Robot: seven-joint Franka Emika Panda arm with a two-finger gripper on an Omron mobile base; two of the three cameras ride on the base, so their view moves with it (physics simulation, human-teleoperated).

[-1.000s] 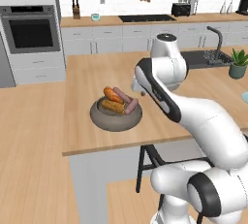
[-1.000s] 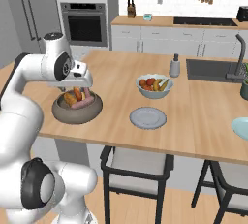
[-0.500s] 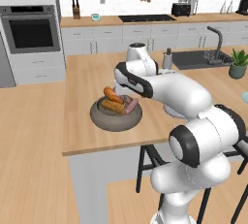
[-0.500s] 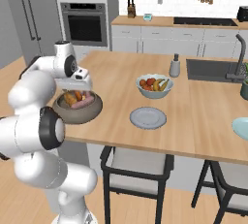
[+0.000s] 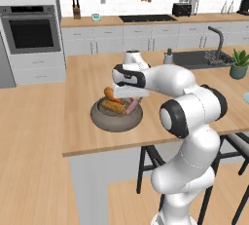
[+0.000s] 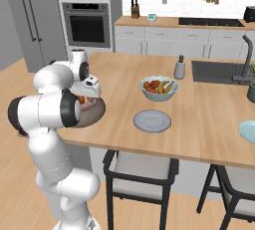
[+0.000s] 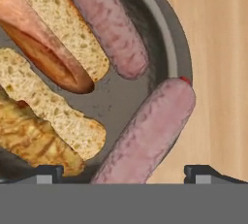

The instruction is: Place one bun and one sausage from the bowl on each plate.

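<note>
Wooden counter (image 5: pixel 87 80) carries dark bowl (image 5: pixel 116 118) at frame centre — pincer (image 7: pixel 123 172) spread wide over a sausage (image 7: pixel 145 133), nothing gripped.

Hand (image 5: pixel 130 92) hovers over bowl (image 5: pixel 116 118), seemingly close.

two buns (image 7: pixel 53 58) and two pinkish sausages (image 7: pixel 150 131) in the dark bowl (image 5: pixel 116 119); pale plate (image 6: pixel 152 121) bare

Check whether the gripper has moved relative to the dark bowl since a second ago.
Yes. The gripper has moved lower over the dark bowl's contents, jaws open above a sausage.
</note>
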